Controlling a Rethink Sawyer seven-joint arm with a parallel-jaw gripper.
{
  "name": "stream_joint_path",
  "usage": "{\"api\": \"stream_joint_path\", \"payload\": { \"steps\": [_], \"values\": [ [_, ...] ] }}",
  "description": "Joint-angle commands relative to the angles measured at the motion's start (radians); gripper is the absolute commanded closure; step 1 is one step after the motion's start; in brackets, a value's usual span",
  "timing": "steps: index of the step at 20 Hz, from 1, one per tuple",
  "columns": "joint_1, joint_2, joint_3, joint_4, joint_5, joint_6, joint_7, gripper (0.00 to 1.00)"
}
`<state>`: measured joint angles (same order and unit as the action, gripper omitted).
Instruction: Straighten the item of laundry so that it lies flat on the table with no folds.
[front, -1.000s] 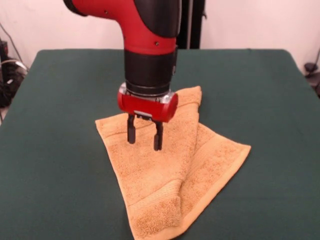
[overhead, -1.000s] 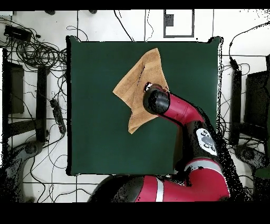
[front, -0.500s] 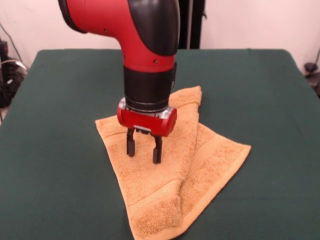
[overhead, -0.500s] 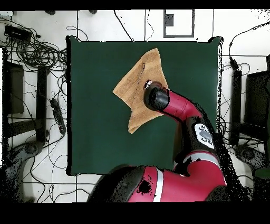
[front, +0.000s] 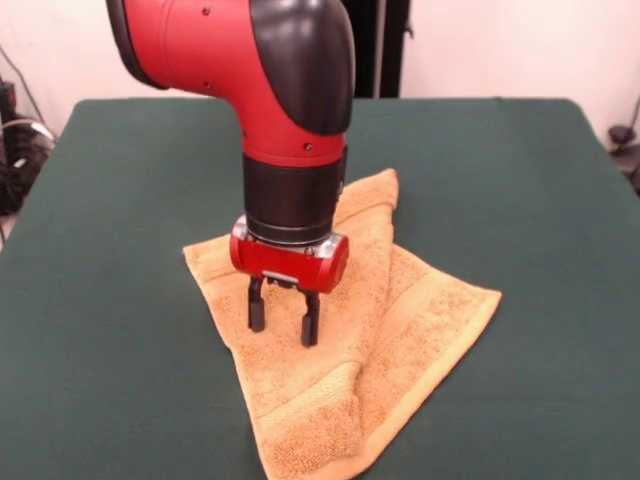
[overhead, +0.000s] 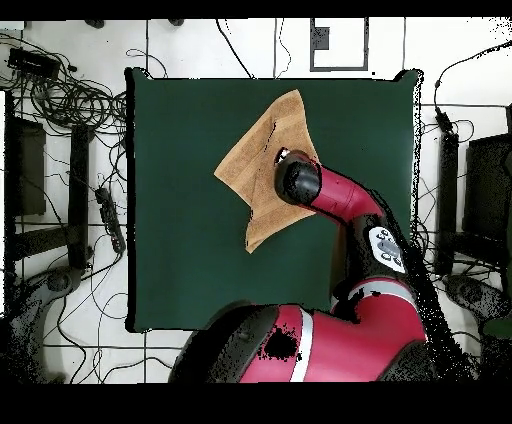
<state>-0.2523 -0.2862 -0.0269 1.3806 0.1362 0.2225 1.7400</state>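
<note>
The orange-tan towel (front: 400, 310) lies on the dark green table (front: 120, 330), folded over itself into a rough triangle with one flap lapped over the other. Its near corner is doubled up at the front edge. In the overhead view the towel (overhead: 248, 165) lies in the table's upper middle. My gripper (front: 283, 322) points straight down over the towel's middle. Its two fingers stand apart, open and empty, with the tips at or just above the cloth. In the overhead view the arm's wrist (overhead: 298, 182) hides the gripper and part of the towel.
The table (overhead: 190, 250) stretches wide on all sides of the towel but the near one. Cables and equipment lie on the floor around the table. The arm comes down from the table's far side in the front view.
The gripper has come down and moved towards the camera over the towel. It stays open. The towel's far corner has shifted slightly.
</note>
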Motion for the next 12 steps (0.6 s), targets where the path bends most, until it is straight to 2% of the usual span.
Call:
{"api": "stream_joint_path", "payload": {
  "steps": [1,12],
  "values": [
    [-0.023,0.121,0.181,-0.074,-0.045,0.028,0.009,0.0],
    [-0.035,0.155,0.207,-0.1,-0.073,0.008,0.006,0.0]
  ]
}}
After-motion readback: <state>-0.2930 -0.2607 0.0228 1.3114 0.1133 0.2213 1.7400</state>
